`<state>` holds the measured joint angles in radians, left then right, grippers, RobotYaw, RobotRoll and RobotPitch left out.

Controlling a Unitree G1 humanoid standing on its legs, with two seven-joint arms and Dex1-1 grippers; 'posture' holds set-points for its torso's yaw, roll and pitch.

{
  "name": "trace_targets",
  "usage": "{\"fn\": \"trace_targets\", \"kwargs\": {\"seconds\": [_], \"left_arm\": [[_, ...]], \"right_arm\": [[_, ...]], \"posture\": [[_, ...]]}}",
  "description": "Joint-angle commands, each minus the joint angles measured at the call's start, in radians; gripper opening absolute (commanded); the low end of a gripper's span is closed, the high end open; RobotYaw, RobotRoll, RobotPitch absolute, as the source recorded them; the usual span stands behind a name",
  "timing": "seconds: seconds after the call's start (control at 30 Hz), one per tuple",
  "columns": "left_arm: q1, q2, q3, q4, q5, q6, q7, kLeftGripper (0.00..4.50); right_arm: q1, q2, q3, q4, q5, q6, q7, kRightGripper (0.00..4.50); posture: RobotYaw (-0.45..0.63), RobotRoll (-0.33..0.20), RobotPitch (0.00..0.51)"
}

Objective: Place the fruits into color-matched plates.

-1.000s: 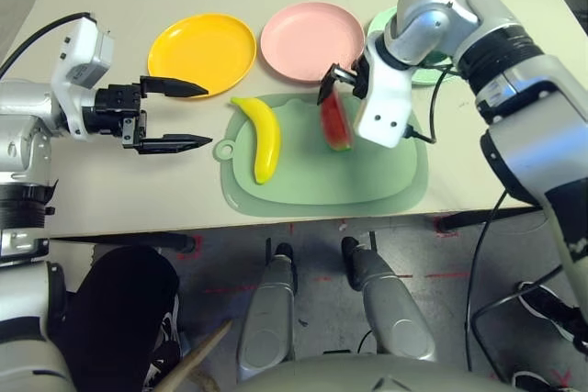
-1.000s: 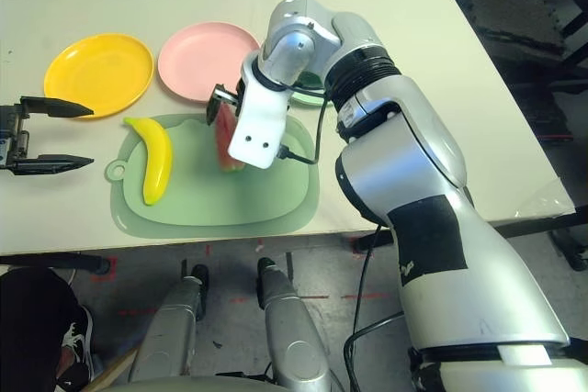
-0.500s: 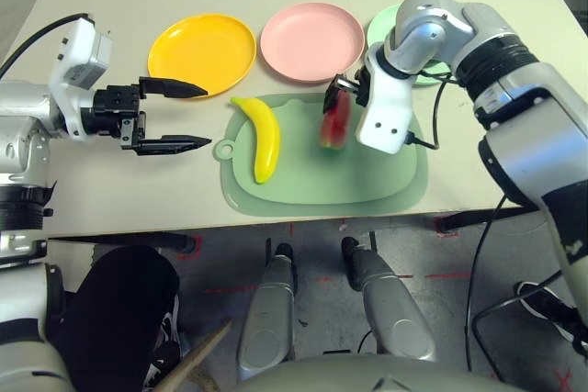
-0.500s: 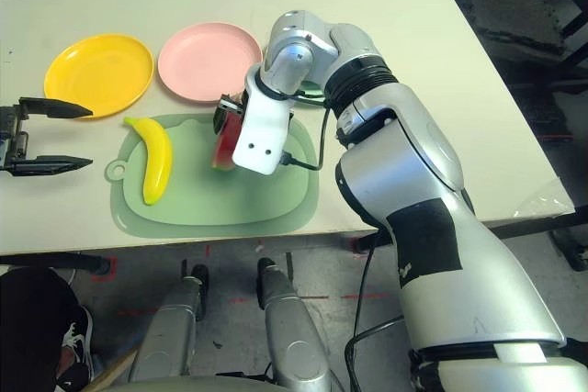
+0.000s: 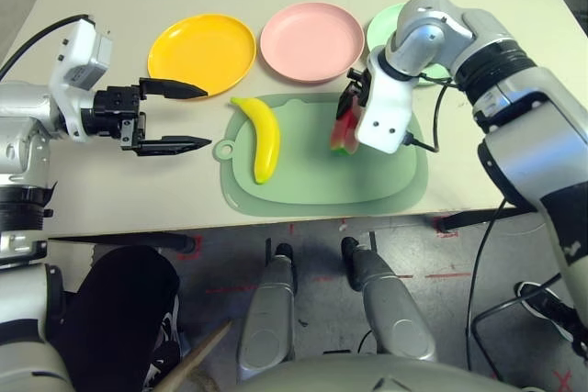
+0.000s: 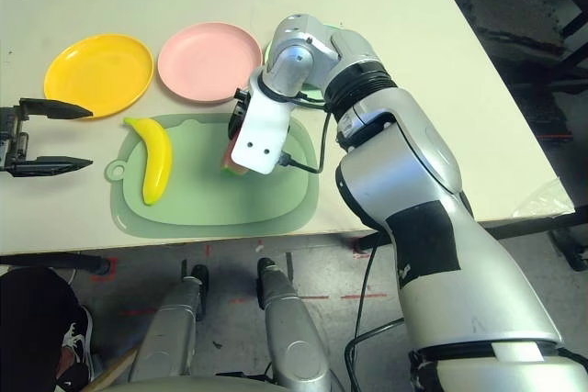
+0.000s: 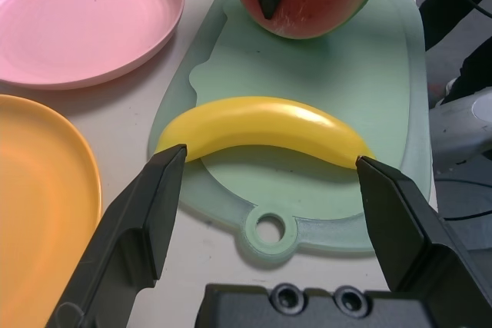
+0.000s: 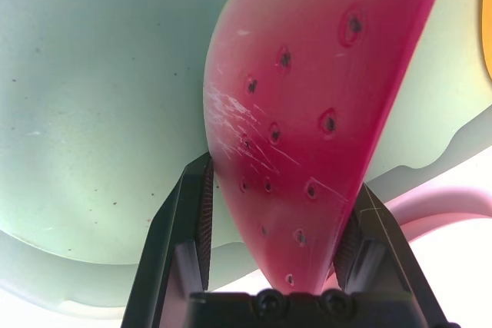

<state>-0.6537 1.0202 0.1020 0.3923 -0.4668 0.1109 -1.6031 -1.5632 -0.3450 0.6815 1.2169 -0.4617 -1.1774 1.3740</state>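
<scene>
Over cutting board (image 5: 303, 172), watermelon wedge (image 8: 307, 113) between jaws

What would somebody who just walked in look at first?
Probably the bright yellow banana, lying on the pale green cutting board. Next, maybe the red watermelon wedge, gripped between the fingers of the right gripper over that board. Behind the board, a yellow-orange plate and a pink plate stand out, side by side on the table.
</scene>
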Motion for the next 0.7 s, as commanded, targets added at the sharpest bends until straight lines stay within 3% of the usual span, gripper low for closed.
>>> {"fn": "trace_targets", "kwargs": {"seconds": [0.03,0.2,0.33,0.57,0.7], "left_arm": [[0.01,0.017,-0.002,0.0,-0.003,-0.005,-0.011,4.5],[0.007,0.015,-0.001,0.008,0.002,-0.007,-0.011,4.5],[0.002,-0.001,0.011,0.013,0.011,-0.005,-0.001,4.5],[-0.009,-0.013,0.018,0.006,0.031,0.016,0.074,4.5],[-0.005,0.0,0.012,0.005,0.063,0.018,0.116,4.5]], "right_arm": [[0.014,0.011,-0.019,-0.011,0.041,0.014,0.045,2.08],[-0.026,0.011,-0.074,-0.011,0.133,0.082,0.145,2.08],[-0.084,0.026,-0.125,0.005,0.141,0.175,0.118,2.08],[-0.174,0.075,-0.129,0.056,0.019,0.379,-0.22,2.08],[-0.197,0.097,-0.071,0.097,-0.108,0.487,-0.459,2.08]], "posture": [[-0.06,0.0,0.344],[-0.06,0.0,0.343],[-0.07,0.0,0.341],[-0.05,0.0,0.336],[-0.04,0.0,0.333]]}}
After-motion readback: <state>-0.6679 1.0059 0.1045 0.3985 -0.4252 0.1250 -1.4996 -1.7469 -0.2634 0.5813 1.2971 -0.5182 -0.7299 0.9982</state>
